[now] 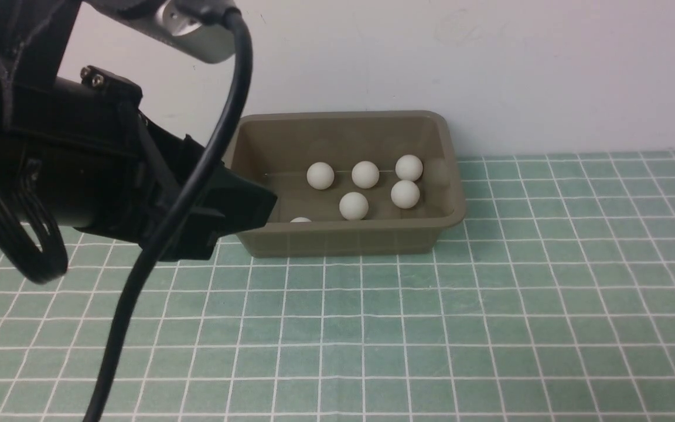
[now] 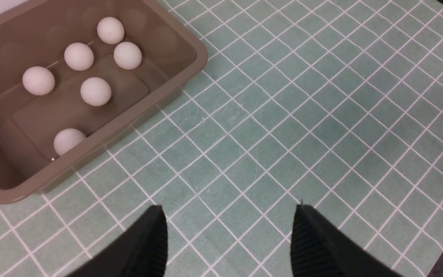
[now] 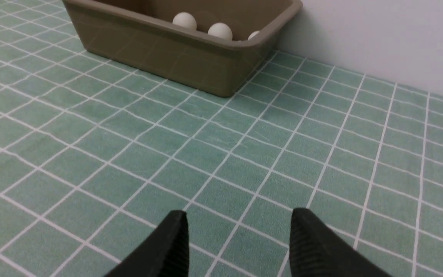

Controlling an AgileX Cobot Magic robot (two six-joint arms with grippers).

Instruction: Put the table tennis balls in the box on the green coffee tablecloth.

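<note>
Front view shows all six table tennis balls inside the box on the green coffee tablecloth. Left claw gapes empty; right claw shows parted, empty fingers. Best withdraw slowly, clear of the rim.

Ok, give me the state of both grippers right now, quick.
Left gripper: open, fingers apart over the tablecloth, holding nothing.
Right gripper: fingers show a gap with nothing between them, holding nothing, so open.
</note>
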